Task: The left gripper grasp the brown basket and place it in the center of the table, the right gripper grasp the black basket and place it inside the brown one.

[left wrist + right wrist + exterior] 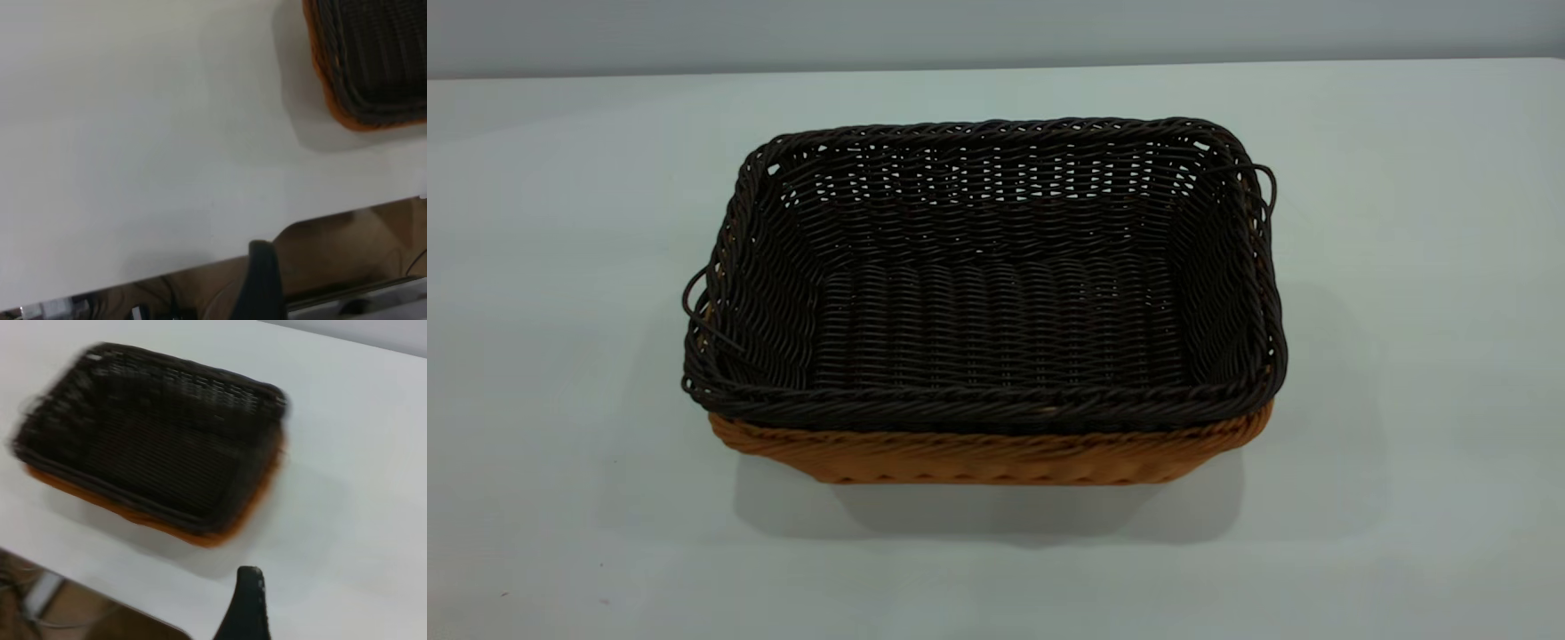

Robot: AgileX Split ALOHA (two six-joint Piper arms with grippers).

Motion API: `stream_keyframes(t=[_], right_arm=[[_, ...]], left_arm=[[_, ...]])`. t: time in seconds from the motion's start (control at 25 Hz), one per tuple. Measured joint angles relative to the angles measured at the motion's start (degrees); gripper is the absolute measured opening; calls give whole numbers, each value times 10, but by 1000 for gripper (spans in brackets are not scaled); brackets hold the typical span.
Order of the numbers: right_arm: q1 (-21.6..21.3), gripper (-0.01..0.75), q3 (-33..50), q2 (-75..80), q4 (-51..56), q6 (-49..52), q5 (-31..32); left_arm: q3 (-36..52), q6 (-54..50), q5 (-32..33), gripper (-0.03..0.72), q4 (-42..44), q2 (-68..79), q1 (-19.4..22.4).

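The black basket [996, 293] sits nested inside the brown basket [996, 455], whose orange-tan wall and rim show only below the dark rim, at the middle of the table [560, 267]. Neither gripper shows in the exterior view. In the left wrist view the stacked baskets' corner [373, 60] lies far from my left gripper [327, 273], which hangs over the table's edge, open and empty, with one dark finger [262, 287] showing. In the right wrist view both baskets [153, 440] lie well clear of my right gripper [300, 593], open and empty, with one finger [247, 607] showing.
The table's edge [200, 263] runs close to the left gripper, with brown floor and gear beyond it. A table edge also shows in the right wrist view [100, 597]. Bare tabletop surrounds the baskets on all sides.
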Motion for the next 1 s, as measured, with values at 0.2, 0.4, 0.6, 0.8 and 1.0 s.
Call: stream_keyframes(t=[0.2,0.4,0.6,0.8,1.0], right_arm=[[0,594,6,-62,-57,21,35],[0,594,17,-106,-62,22,46],[0,594,17,-106,-62,22,46],[0,594,17,-106,-62,22,46],[0,594,17,-106,-62,22,46]], left_arm=[[36,0,3,580,0,-84,0],[43,5,8,580,0,-143,0],[43,18,11,580,0,-182,0],[63,19,11,580,0,-206,0],[103,17,19,580,25,-220,0]])
